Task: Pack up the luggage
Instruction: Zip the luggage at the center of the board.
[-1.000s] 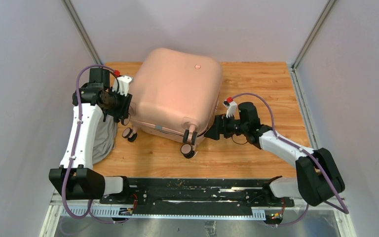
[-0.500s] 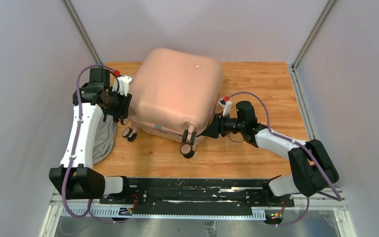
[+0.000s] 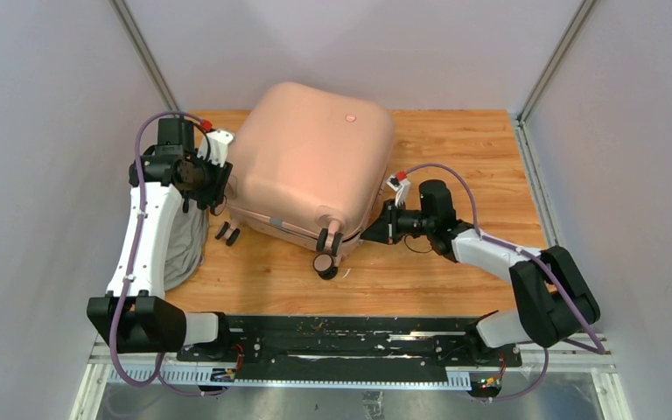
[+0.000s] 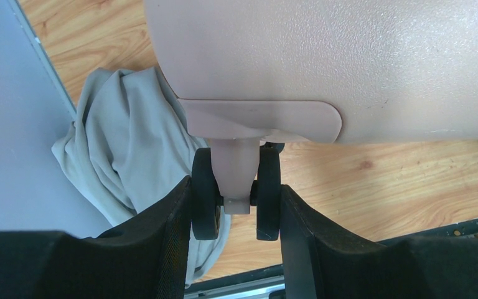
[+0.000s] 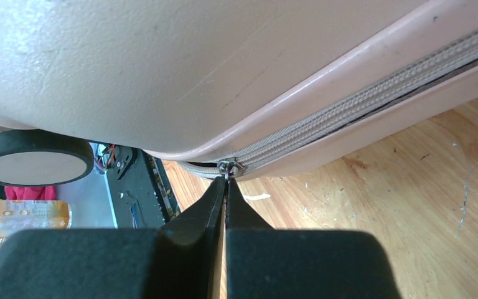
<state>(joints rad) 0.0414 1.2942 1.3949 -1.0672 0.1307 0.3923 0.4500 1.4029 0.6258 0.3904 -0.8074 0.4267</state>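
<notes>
We've got the left claw clamping a wheel to steady the luggage so the right claw, pinching the zipper pull, can zip.

The luggage lies on the table, cloth bundle to its left.

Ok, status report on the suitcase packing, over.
Left gripper clamped on a caster wheel. Right gripper shut on the zipper pull. Pink suitcase lid down. Grey cloth outside, beside it.
</notes>
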